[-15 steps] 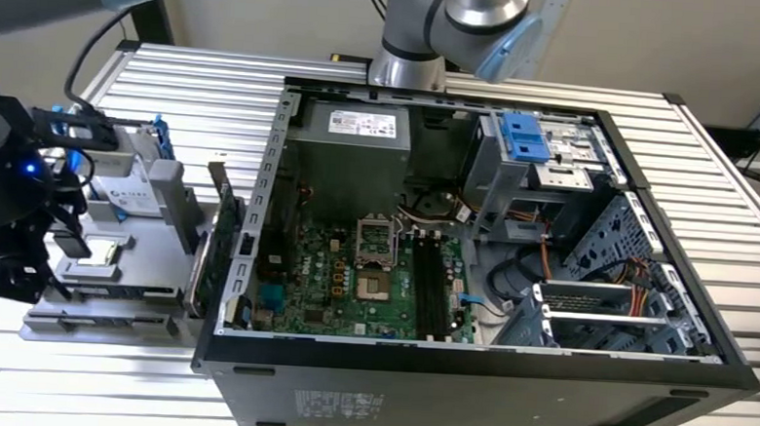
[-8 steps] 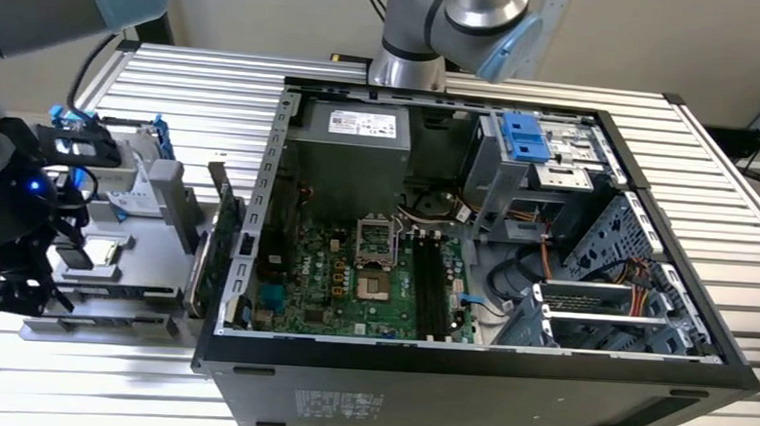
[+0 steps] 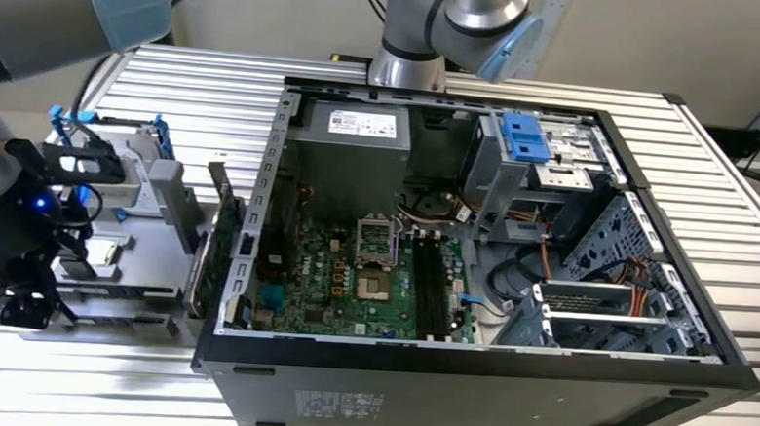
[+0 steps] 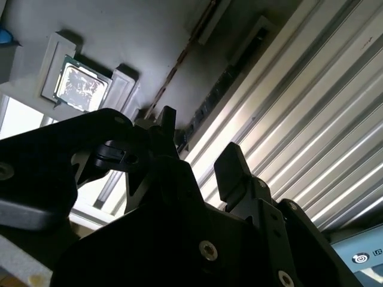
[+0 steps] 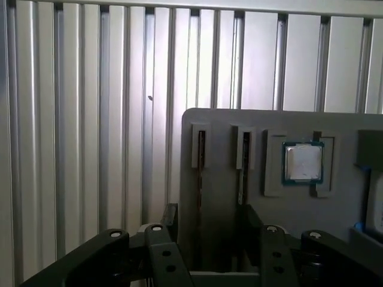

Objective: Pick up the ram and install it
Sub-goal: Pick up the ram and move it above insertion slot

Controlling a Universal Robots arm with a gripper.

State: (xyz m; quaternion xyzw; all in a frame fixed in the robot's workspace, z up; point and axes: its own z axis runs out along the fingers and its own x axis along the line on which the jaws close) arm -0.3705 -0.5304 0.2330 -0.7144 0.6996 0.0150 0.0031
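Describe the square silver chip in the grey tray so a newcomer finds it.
On the exterior view's left of the open black computer case, a grey plastic tray lies on the ribbed metal table. Its square recess holds the silver chip, green-edged, unlike the two long narrow slots beside it.

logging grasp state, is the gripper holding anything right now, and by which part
Nothing is held: the gripper is open, with an empty gap between its fingers, over the grey tray.

Soft, even light from above fills the exterior view, leaving the inside of the computer case [image 3: 475, 399] in shade, while in both wrist views the ribbed metal table [image 4: 311, 113] shines with streaks of glare and the processor lid [image 5: 303, 162] gleams white.
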